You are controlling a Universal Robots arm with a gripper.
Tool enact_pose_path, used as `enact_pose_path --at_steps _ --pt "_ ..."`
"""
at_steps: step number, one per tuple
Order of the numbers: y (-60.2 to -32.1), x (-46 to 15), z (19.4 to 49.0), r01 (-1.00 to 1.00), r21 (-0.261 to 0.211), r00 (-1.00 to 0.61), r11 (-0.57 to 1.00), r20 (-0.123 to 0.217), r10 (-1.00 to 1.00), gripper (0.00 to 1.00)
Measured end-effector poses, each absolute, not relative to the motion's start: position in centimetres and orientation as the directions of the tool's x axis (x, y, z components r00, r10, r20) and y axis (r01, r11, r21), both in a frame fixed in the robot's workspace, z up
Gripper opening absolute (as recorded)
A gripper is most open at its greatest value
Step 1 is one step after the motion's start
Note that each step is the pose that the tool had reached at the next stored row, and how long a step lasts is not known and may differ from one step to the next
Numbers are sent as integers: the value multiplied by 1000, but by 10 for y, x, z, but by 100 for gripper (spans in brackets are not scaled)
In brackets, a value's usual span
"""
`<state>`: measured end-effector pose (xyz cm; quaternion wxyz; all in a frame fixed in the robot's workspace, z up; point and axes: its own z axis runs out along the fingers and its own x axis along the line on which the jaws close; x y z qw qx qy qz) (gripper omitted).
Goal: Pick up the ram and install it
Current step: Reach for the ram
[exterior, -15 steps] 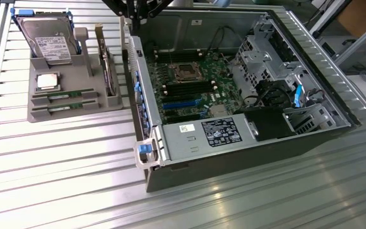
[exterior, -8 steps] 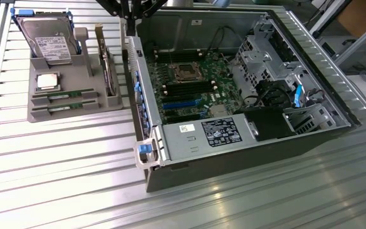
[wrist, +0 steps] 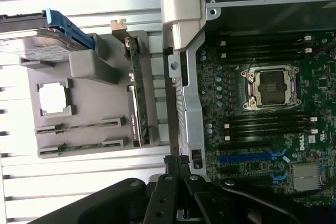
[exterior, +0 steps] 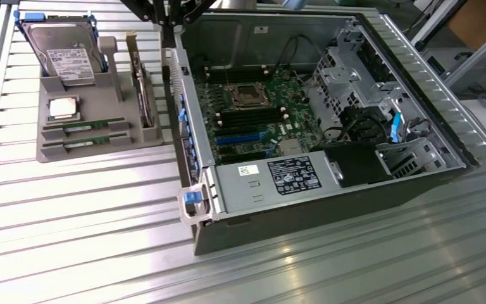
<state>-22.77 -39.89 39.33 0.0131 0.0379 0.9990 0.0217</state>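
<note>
**End effector [wrist: 176, 163] is hanging pinched shut and empty over the case wall [wrist: 181, 77]; the ram [wrist: 79, 128] is lying in its holder.**
The ram is sitting on edge in a slot of the grey holder [wrist: 89, 108] on the bench [exterior: 99, 209], just beside its twin [wrist: 79, 149] and well apart from the fingers. As I judge it, closed fingers coming down like this would be striking the thin board rather than straddling it. With the two sticks lying so near each other, a wide approach is risking a nudge to the twin or the upright card [wrist: 137, 103]. A skewed grip would be jamming the stick against the narrow memory slots [wrist: 268, 129].
</note>
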Motion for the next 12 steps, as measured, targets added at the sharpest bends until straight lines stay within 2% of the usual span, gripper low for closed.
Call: enact_pose_path --at_steps 12 --pt "-399 -243 393 75 44 -997 996 -24 76 10"
